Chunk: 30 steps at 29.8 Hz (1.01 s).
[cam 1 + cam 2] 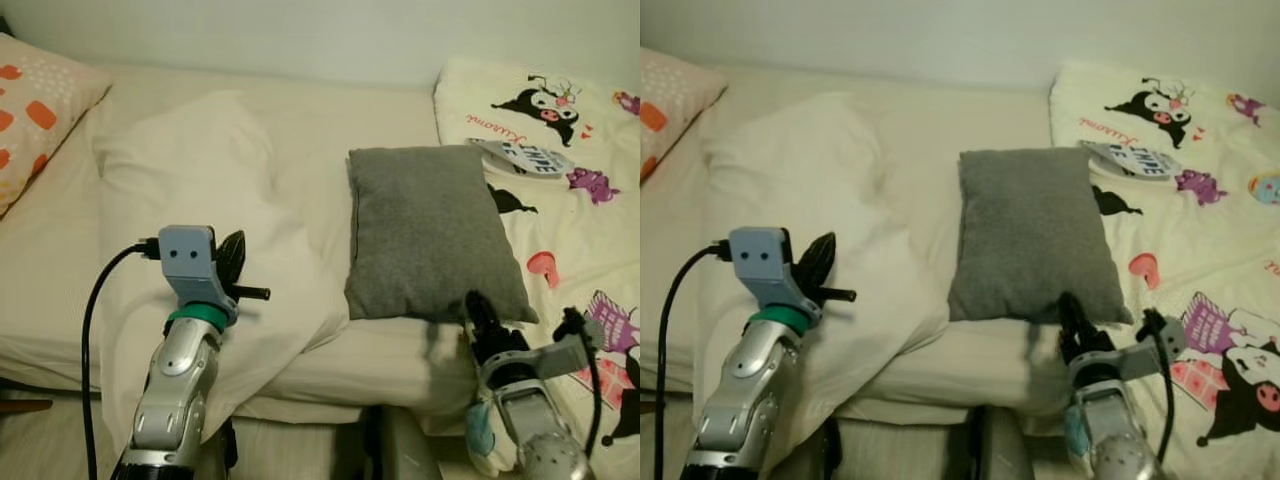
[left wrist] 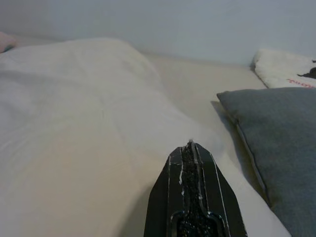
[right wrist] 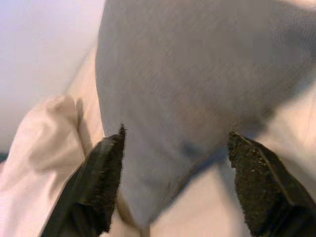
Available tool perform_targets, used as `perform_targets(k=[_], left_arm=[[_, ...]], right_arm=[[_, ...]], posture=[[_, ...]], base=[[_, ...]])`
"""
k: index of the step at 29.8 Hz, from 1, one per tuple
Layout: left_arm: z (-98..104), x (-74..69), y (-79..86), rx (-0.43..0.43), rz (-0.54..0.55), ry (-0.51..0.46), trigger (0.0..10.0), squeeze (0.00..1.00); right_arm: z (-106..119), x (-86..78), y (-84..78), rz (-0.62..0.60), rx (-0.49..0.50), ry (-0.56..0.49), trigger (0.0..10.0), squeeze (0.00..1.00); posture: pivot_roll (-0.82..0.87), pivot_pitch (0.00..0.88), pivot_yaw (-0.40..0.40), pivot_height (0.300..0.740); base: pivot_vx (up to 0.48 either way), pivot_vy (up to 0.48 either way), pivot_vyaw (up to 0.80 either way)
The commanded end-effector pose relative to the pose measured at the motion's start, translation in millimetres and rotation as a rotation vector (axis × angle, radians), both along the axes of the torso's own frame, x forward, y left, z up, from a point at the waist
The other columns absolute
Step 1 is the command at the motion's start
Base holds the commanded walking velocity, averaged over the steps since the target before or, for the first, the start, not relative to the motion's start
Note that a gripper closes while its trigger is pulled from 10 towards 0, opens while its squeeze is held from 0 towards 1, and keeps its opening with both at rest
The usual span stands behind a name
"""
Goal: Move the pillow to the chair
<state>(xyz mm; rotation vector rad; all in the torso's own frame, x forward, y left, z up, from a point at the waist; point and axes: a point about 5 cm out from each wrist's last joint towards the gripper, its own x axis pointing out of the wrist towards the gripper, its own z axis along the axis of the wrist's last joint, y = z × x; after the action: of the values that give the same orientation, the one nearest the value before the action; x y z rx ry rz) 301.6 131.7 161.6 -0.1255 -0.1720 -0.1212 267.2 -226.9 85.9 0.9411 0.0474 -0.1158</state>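
A grey pillow (image 1: 430,230) lies flat in the middle of the bed, its long side running away from me. My right gripper (image 1: 475,305) is at the pillow's near right corner. In the right wrist view the right gripper (image 3: 177,143) is open, its two black fingers (image 3: 101,182) standing wide on either side of the grey pillow's (image 3: 197,74) corner. My left gripper (image 1: 232,255) hovers over the rumpled cream cover, to the left of the pillow and apart from it. Seen from the left wrist, the left gripper (image 2: 190,148) is shut on nothing.
A cream duvet (image 1: 190,170) is bunched on the left half of the bed. An orange-patterned pillow (image 1: 30,110) lies at the far left. A cartoon-printed blanket (image 1: 580,240) covers the right side, with a printed packet (image 1: 520,155) on it. The mattress edge (image 1: 350,380) runs just before me.
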Motion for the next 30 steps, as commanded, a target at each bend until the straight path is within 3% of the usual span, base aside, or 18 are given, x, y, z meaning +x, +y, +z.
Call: perform_targets(k=[1, 12, 22, 30], left_arm=[[-5, -3.2, 0.8, -0.001, -0.004, 0.023, 10.0, 0.0], [-4, -4.3, 0.8, 0.005, -0.006, 0.022, 10.0, 0.0], [0, -3.8, 2.9, 0.025, 0.003, 0.013, 10.0, 0.0], [3, -11.9, 10.9, 0.056, 0.019, 0.01, 10.0, 0.0]], right_arm=[[-9, -7.2, 5.0, 0.03, 0.03, 0.026, 10.0, 1.0], [-29, -9.0, 1.0, -0.001, 0.105, 0.065, 10.0, 1.0], [-33, 21.0, -0.1, -0.019, 0.143, 0.03, 10.0, 1.0], [-35, 46.0, -0.8, -0.082, 0.173, 0.03, 10.0, 1.0]], posture=[[0.01, 0.114, 0.033, 0.596], [0.03, 0.12, 0.032, 0.596], [0.07, 0.135, 0.039, 0.596], [0.13, 0.15, 0.036, 0.596]], base=[[0.0, 0.0, 0.0], [0.0, 0.0, 0.0], [0.0, 0.0, 0.0], [0.0, 0.0, 0.0]])
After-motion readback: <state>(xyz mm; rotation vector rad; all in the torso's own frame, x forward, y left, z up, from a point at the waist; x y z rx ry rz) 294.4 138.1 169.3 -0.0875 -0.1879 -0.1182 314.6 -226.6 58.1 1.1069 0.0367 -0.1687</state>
